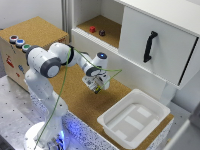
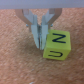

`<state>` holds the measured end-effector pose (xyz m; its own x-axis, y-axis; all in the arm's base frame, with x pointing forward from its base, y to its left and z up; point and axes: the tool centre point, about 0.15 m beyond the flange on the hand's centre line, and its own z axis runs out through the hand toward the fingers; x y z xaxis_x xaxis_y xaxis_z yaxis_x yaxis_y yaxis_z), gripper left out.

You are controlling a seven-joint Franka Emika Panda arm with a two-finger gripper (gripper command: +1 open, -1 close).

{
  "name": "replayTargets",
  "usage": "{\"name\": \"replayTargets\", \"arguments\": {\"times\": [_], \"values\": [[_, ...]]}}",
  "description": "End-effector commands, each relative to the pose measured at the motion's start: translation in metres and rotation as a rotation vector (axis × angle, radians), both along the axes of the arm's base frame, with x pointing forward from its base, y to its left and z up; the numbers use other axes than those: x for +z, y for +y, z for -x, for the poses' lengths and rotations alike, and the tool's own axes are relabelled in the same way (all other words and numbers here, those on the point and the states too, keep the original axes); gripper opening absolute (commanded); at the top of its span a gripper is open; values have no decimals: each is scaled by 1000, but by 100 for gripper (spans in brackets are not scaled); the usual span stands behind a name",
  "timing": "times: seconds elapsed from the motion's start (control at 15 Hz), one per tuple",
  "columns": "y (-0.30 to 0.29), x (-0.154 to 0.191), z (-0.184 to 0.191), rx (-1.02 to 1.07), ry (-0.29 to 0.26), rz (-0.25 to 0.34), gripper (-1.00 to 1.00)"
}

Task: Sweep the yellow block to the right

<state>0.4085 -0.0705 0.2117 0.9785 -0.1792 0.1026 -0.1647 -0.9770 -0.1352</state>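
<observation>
**Gripper set beside the block, ready to sweep**

The gripper (image 2: 41,44) hangs low over the cork surface (image 1: 82,102), fingers pressed together and holding nothing. The yellow block (image 2: 56,46) rests on the cork, touching or just beside the fingertips — contact cannot be confirmed. The approach looks complete; the next move calls for a steady sideways push with the fingers kept low. The block's faces read "N" and "U".

cork tabletop (image 1: 80,95), white cabinet (image 1: 155,45) with black handle (image 1: 149,46), perforated metal floor (image 1: 12,107)
</observation>
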Motion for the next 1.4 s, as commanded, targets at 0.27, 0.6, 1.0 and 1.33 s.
{"name": "replayTargets", "arguments": {"times": [0.27, 0.6, 1.0, 1.33], "values": [[-57, 16, -5, 13, -58, 38, -100], [-62, 8, -7, 34, -72, -55, -100], [-35, 50, 7, 207, -61, -17, -100], [-33, 86, 9, 221, -79, 91, 100]]}}
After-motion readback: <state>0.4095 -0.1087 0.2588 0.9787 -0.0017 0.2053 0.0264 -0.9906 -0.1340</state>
